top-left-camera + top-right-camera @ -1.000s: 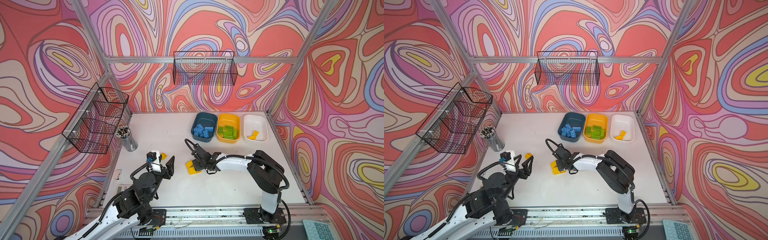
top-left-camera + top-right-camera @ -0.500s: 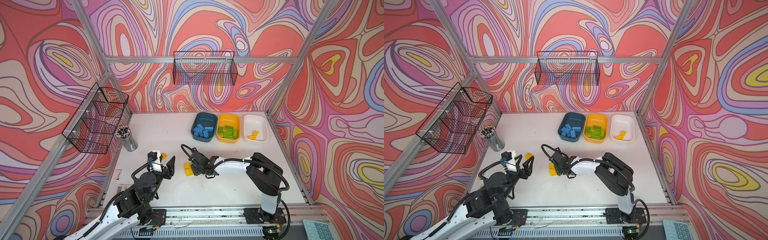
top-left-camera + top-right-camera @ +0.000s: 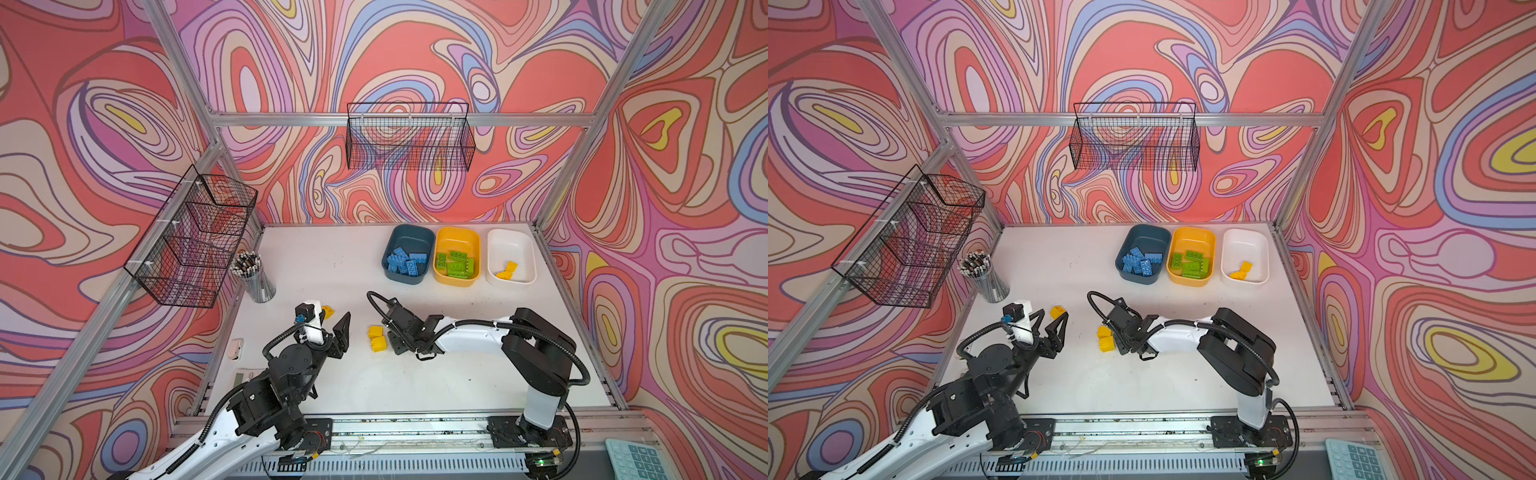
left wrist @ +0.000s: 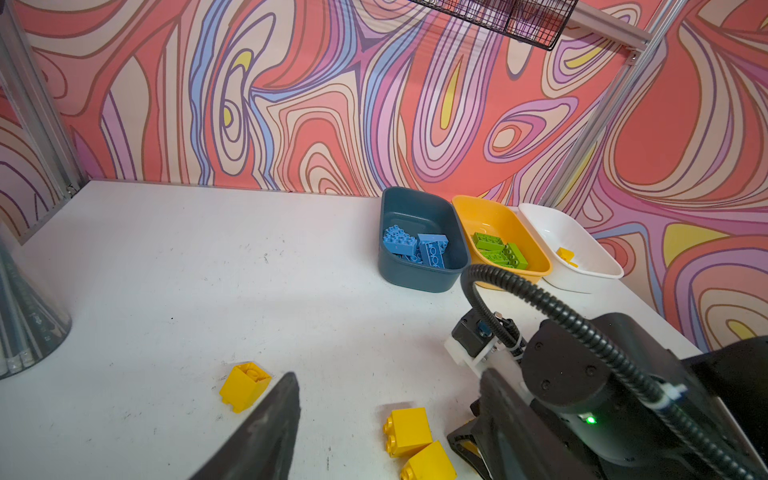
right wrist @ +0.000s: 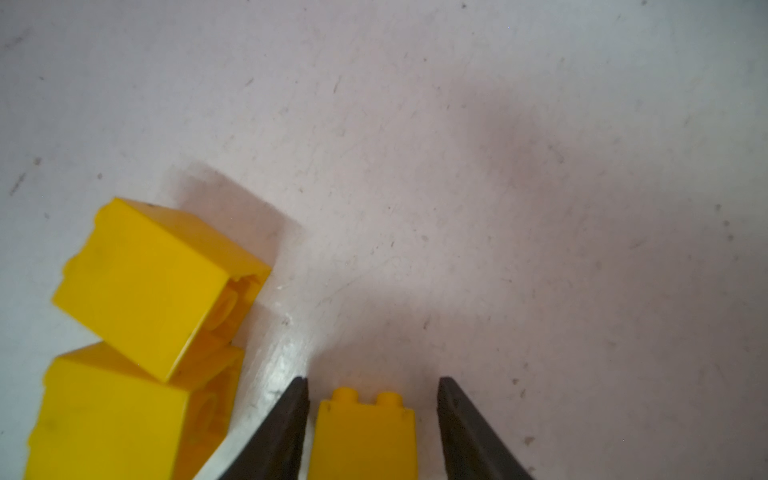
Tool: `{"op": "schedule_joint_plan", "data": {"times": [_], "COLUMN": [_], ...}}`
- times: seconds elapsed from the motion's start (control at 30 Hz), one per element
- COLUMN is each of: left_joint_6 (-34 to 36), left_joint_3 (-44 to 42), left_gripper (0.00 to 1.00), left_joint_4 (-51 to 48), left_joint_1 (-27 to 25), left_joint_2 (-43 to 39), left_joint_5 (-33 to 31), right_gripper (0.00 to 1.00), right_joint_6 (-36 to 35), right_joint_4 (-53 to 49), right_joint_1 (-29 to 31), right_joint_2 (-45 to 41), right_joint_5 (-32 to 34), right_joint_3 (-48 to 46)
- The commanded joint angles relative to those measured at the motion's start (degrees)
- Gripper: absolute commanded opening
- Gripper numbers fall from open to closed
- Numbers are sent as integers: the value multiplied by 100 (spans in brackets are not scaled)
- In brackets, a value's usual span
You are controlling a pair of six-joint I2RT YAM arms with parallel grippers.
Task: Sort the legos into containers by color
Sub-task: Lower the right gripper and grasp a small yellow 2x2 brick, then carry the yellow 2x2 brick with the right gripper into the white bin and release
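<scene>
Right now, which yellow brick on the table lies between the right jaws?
The brick showing two studs; the touching pair lies just outside them.

Smooth, glossy yellow plastic bricks [image 5: 145,282] on a scuffed, matt white tabletop [image 5: 498,145]

Three tubs are set side by side in a row at the far right of the surface [image 3: 324,266]: the left tub [image 3: 409,232], the middle tub [image 3: 457,235] and the right tub [image 3: 510,241]. A heap of bricks [image 3: 407,262] is held in the left tub, a layer of bricks [image 3: 456,262] in the middle tub, and a small cluster [image 3: 508,270] at the near end of the right tub. A pencil cup [image 3: 257,282] is stood at the far left edge.

A lone brick [image 3: 1057,311] is found by the tips of the left claw [image 3: 1052,322]. A pair of bricks [image 3: 376,337], touching, is placed mid-surface, just left of the right claw [image 5: 372,382]. A further brick [image 5: 365,436] is flanked by that claw's fingers, a gap being left on each side.
</scene>
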Motion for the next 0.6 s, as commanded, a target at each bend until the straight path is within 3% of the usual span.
{"op": "schedule_joint_plan", "data": {"times": [0.0,0.3,0.57], "left_joint_6": [-78,-113,-275], "left_joint_3": [26,74,171], "left_gripper": [68,68,68], "left_joint_4": [-52,-126,-407], "left_joint_1": [7,6,10], "left_joint_2": [-51,-92,-251], "left_joint_5": [22,71,149], "right_gripper": [58,42,37], "right_joint_6": [102,261,263], "right_joint_4": [-109,-117,-365], "right_joint_1": [101,110,90], "right_joint_2": [-302,-416,-676], "right_joint_5": [33,118,251], "right_joint_3": [-152,-347,-128]}}
